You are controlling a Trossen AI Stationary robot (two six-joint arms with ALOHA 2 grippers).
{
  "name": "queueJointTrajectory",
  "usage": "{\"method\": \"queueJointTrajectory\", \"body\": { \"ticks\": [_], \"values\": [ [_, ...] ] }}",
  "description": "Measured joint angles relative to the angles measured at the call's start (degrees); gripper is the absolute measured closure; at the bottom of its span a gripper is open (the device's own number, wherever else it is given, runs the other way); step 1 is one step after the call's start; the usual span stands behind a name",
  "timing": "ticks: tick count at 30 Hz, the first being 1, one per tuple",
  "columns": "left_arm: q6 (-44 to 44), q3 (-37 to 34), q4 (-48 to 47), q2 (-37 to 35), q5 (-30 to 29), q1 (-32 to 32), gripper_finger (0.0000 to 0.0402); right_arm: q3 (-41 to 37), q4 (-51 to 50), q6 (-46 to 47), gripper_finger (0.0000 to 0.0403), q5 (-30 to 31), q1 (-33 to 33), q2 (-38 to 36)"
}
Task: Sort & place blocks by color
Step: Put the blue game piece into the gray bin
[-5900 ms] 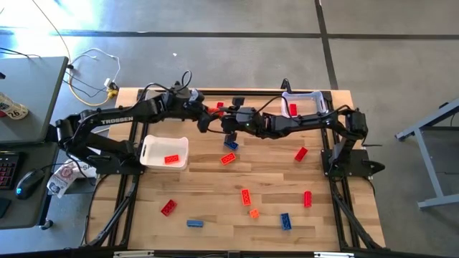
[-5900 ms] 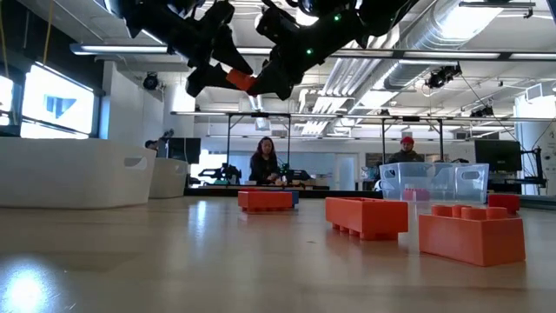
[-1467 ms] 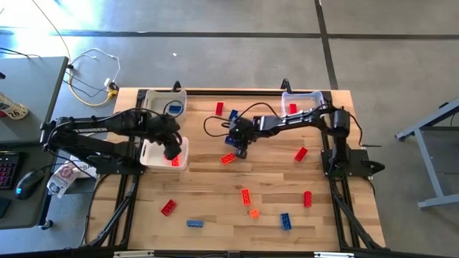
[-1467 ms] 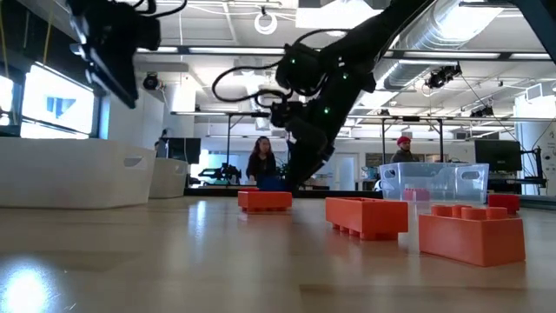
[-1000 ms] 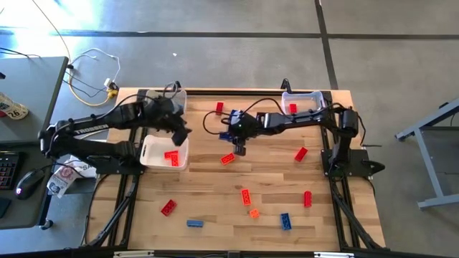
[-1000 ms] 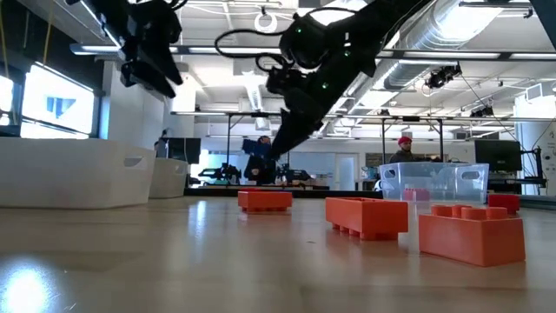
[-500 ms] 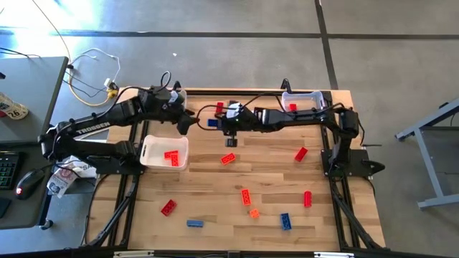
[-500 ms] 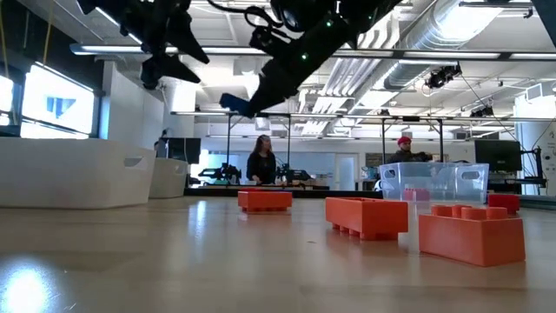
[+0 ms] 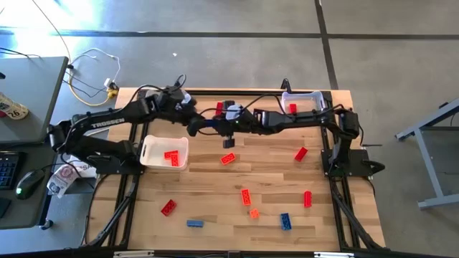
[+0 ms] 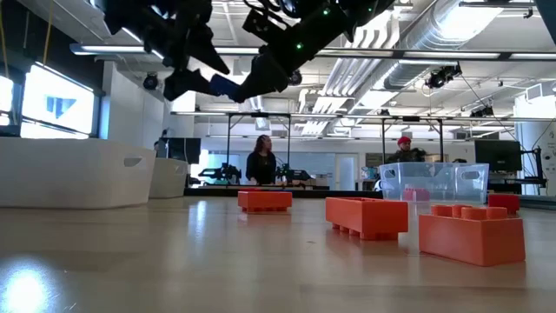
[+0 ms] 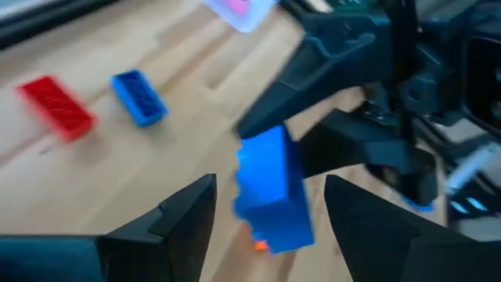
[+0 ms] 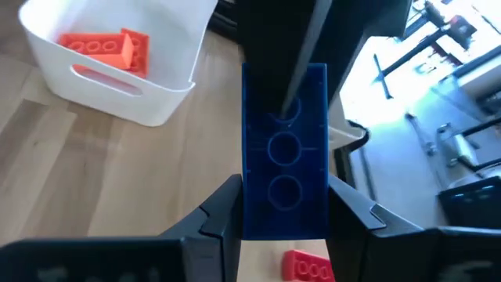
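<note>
Blue block (image 12: 283, 171) is clamped in the right gripper (image 9: 212, 123) above the table; the left gripper (image 11: 270, 205) faces it, fingers spread.

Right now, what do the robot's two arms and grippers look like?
Both arms are black and jointed, with loose black cables looping above them. The left arm carries white TROSSEN lettering. Each gripper, left gripper and right gripper, has two dark, flat, tapering fingers.

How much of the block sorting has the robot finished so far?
Barely begun. Two red blocks lie in the white bin. The right hand holds a blue block in mid-air, facing the open left hand. About ten blocks, such as one red one, lie loose on the table.
</note>
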Motion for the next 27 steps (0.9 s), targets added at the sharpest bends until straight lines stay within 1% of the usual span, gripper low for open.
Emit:
{"method": "queueJointTrajectory", "body": {
  "ticks": [3, 7, 10, 15, 23, 24, 27],
  "values": [
    [-0.2, 0.0, 2.1, 2.1, 1.8, 0.0, 0.0176, 0.0, 0.0, -1.4, 0.0292, 1.4, 0.6, 0.0],
    [-0.1, 0.0, 2.8, 3.7, 1.8, 0.0, 0.0178, 0.0, 0.1, -2.1, 0.0292, 3.5, 1.1, 0.0],
    [0.8, 0.0, 2.8, 4.1, 1.8, 0.0, 0.0187, 0.0, 0.1, -2.1, 0.0292, 5.0, 1.2, 0.0],
    [2.0, 0.0, 4.4, 4.2, 1.8, 0.0, 0.0226, 0.0, 0.1, -2.1, 0.0292, 5.4, 1.2, 0.0],
    [5.6, 0.0, 4.5, 4.2, 1.2, 0.1, 0.0315, 0.0, -0.2, -2.8, 0.0290, 6.4, 1.2, 0.0],
    [5.9, 0.0, 4.5, 4.2, 1.2, 0.1, 0.0322, 0.0, -0.3, -3.0, 0.0284, 6.4, 1.2, 0.0],
    [8.3, 0.0, 4.6, 4.2, 1.2, 0.0, 0.0327, 0.0, -0.4, -2.5, 0.0253, 5.9, 1.2, 0.0]
  ]
}}
